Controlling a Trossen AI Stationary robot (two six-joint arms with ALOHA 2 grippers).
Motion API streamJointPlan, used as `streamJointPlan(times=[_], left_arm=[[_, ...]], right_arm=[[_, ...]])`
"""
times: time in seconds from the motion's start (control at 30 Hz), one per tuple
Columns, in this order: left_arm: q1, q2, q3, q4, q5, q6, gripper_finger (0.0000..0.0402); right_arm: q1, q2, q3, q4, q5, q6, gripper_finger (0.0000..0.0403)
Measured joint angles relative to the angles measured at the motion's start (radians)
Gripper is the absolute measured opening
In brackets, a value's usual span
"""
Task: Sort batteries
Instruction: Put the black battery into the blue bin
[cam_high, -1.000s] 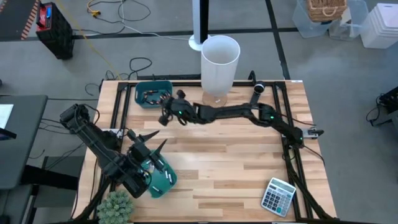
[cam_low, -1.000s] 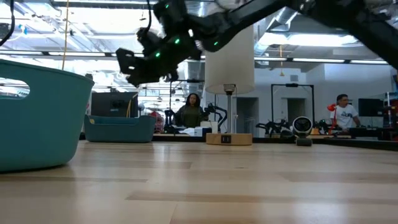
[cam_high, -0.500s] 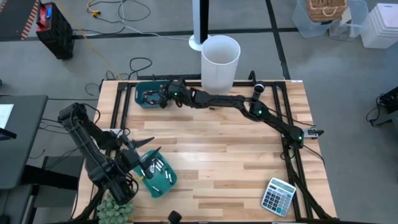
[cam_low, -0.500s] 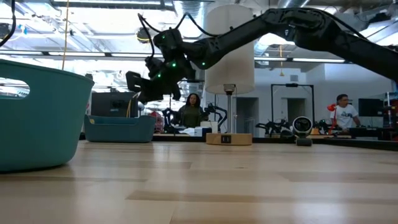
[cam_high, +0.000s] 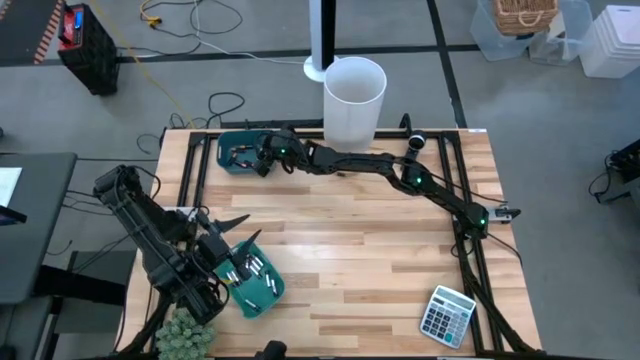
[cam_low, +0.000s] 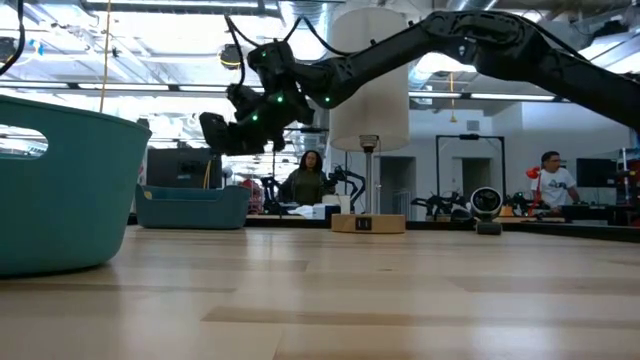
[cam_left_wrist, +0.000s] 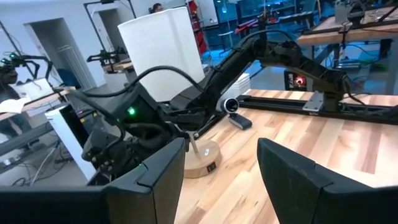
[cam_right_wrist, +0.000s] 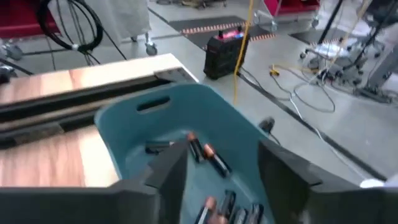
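The batteries (cam_right_wrist: 205, 152) lie in two teal bins. Several dark cells with copper-coloured ends rest on the floor of the far bin (cam_high: 245, 152), at the far left corner of the table (cam_high: 380, 260). More silvery cells lie in the near bin (cam_high: 256, 281), close to the near left edge.

The right gripper (cam_high: 262, 160) hangs just above the far bin, with its fingers spread and nothing between them. I judge that a cell is just dropped there. The left gripper (cam_high: 222, 236) waits beside the near bin, also spread and empty.

No loose cell shows on the wood, so the sorting looks mostly done. The middle of the table is free for moving; the white cylinder (cam_high: 353, 100) stands near the far bin, and a calculator (cam_high: 446, 314) lies at the near right corner.
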Motion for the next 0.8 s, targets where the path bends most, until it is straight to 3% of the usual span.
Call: streamJointPlan(times=[0.17, 0.33, 0.47, 0.57, 0.8], left_arm=[[0.001, 0.000, 0.000, -0.003, 0.002, 0.003, 0.0196], [0.009, -0.005, 0.000, -0.052, 0.007, -0.015, 0.0195], [0.045, -0.006, 0.000, -0.072, 0.048, -0.039, 0.0186], [0.074, -0.006, 0.000, -0.072, 0.083, -0.040, 0.0178], [0.122, -0.013, -0.053, -0.073, 0.106, -0.051, 0.0169]], right_arm=[[0.000, -0.004, 0.000, 0.029, -0.022, -0.044, 0.0242], [0.009, -0.013, -0.003, 0.003, -0.071, -0.080, 0.0242], [0.033, -0.093, -0.094, 0.057, -0.106, -0.132, 0.0239], [0.057, -0.212, -0.255, 0.204, -0.108, -0.178, 0.0239], [0.056, -0.581, -0.875, 0.662, -0.109, -0.186, 0.0239]])
